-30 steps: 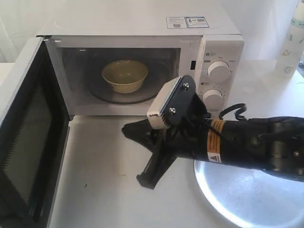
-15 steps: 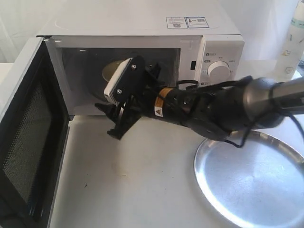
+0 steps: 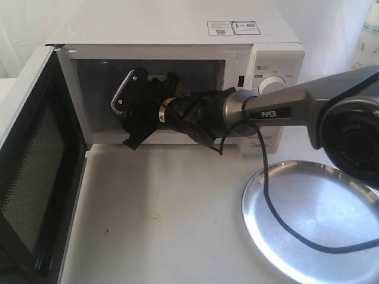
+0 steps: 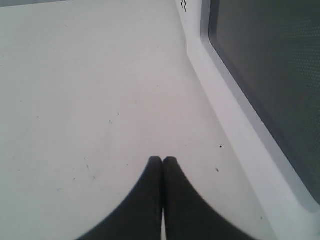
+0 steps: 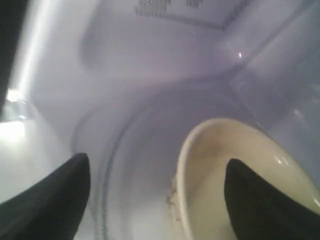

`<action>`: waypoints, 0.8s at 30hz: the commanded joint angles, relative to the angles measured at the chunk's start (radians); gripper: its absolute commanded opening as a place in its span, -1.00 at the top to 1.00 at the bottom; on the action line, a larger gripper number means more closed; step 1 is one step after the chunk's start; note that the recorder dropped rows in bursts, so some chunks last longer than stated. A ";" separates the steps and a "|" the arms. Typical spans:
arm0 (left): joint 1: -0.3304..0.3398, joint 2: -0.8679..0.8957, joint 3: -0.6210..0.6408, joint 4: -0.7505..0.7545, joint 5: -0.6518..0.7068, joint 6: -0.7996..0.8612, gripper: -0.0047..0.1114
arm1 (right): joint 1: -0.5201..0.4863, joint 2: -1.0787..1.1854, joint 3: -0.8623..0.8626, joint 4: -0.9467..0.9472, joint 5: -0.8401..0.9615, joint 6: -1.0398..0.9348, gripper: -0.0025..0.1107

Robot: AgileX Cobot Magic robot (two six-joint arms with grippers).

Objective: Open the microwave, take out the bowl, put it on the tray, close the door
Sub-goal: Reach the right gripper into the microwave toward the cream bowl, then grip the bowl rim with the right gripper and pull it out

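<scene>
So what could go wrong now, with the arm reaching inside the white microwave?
The open right gripper straddles the rim of the small cream-beige bowl; a thin pinch there might slip or tip it. The black cable droops across the round silver metal tray, so it could snag or end up under the bowl.

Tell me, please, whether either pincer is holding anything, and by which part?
Nothing is held. The right pincer is open astride the rim of the bowl inside the microwave; the left pincer is shut on nothing.
</scene>
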 commanded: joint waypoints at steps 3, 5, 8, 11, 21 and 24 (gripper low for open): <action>-0.005 -0.002 -0.003 -0.005 0.003 0.000 0.92 | -0.015 0.038 -0.063 0.017 0.088 -0.008 0.49; -0.005 -0.002 -0.003 -0.005 0.003 0.000 0.92 | -0.010 0.033 -0.063 0.017 0.086 0.054 0.93; -0.005 -0.002 -0.003 -0.005 0.003 0.000 0.92 | -0.001 0.026 -0.063 0.008 0.080 0.134 0.96; -0.005 -0.002 -0.003 -0.005 0.003 0.000 0.92 | 0.015 0.003 -0.063 0.008 0.169 0.134 0.96; -0.005 -0.002 -0.003 -0.005 0.003 0.000 0.92 | 0.158 -0.126 -0.063 0.043 0.622 0.055 0.96; -0.005 -0.002 -0.003 -0.005 0.003 0.000 0.92 | 0.215 -0.172 -0.063 0.115 0.743 0.043 0.96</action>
